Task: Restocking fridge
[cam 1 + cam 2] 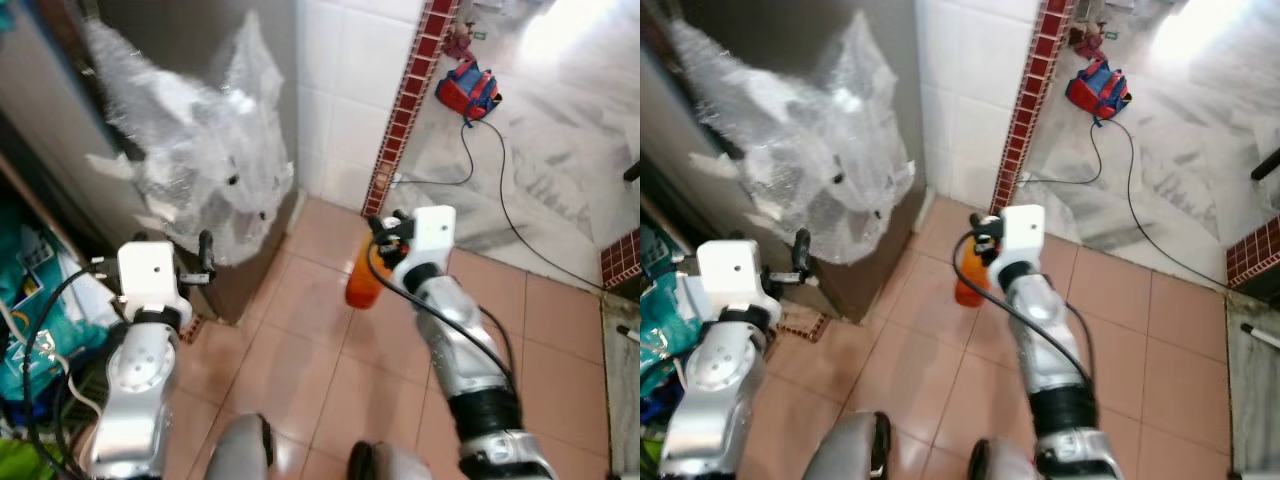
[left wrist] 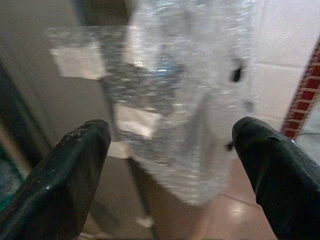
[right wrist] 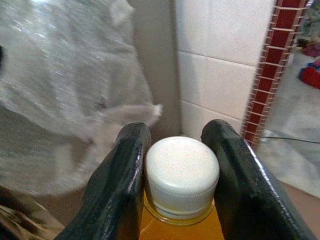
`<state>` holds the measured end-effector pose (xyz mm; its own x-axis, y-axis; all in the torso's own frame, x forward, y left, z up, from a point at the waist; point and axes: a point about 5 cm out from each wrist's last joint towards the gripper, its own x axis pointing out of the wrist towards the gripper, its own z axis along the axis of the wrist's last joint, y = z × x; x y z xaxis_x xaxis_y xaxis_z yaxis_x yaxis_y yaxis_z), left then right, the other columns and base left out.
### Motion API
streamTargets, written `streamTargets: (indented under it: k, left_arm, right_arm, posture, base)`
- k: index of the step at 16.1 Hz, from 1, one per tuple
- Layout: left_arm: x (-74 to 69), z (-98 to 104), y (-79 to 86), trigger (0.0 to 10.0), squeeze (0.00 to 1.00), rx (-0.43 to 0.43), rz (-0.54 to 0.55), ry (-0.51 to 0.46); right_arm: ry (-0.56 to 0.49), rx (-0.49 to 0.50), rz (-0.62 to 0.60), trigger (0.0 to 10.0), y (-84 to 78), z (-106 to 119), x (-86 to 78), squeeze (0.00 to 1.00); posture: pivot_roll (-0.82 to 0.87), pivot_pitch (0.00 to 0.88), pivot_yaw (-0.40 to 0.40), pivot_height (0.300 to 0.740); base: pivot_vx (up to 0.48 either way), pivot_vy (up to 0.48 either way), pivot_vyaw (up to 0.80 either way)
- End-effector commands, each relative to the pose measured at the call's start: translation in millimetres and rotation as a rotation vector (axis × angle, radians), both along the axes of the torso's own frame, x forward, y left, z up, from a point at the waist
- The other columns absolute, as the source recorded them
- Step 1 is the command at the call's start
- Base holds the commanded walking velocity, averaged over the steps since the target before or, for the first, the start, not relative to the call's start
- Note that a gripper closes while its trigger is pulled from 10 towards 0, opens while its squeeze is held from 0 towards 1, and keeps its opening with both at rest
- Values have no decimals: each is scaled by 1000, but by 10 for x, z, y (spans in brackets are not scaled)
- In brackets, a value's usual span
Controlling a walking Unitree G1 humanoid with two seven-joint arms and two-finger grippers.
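Note:
My right gripper (image 3: 177, 165) is shut on an orange juice bottle (image 1: 362, 277) with a white cap (image 3: 182, 172), its fingers (image 3: 122, 185) clamped at the neck. The bottle hangs above the tiled floor, right of the fridge. The grey fridge side (image 1: 180, 60) is covered with taped-on bubble wrap (image 1: 205, 150). My left gripper (image 2: 172, 150) is open and empty, raised in front of the bubble wrap (image 2: 185, 100), apart from it.
A white tiled wall (image 1: 345, 90) with a red brick strip (image 1: 405, 100) stands right of the fridge. A black cable (image 1: 490, 180) runs across the floor to a red and blue bag (image 1: 468, 90). Cluttered bags and cables (image 1: 30, 320) lie at my left.

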<state>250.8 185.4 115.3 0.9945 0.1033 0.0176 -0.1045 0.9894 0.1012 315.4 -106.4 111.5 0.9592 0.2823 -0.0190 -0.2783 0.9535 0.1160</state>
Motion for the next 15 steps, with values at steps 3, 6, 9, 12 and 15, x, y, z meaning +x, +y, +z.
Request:
streamTargets:
  k: [3,6,9,12,15]
  left_arm:
    - [5,12,-28,10000,0,9,-17,-6]
    - [-2,45,-33,10000,0,21,-22,-30]
    - [-2,74,-24,10000,0,34,-5,-50]
    - [-9,104,-12,10000,0,27,6,-78]
    - [-9,120,-8,10000,0,31,11,-90]
  right_arm:
    - [-8,16,-22,10000,-50,35,40,0]
    - [-8,8,-35,10000,-88,30,55,0]
    - [-17,-1,-27,10000,-78,37,56,0]
    - [-29,-19,-6,10000,-61,39,43,0]
    - [-44,-53,10,10000,-62,36,33,0]
  posture:
    - [119,141,-52,740]
    - [118,145,-51,740]
    - [114,149,-53,740]
    - [117,149,-55,740]
    - [117,149,-59,740]
  base:
    - [0,432,0]
    - [0,0,-540]
    - [0,0,0]
    - [0,0,0]
    - [0,0,181]
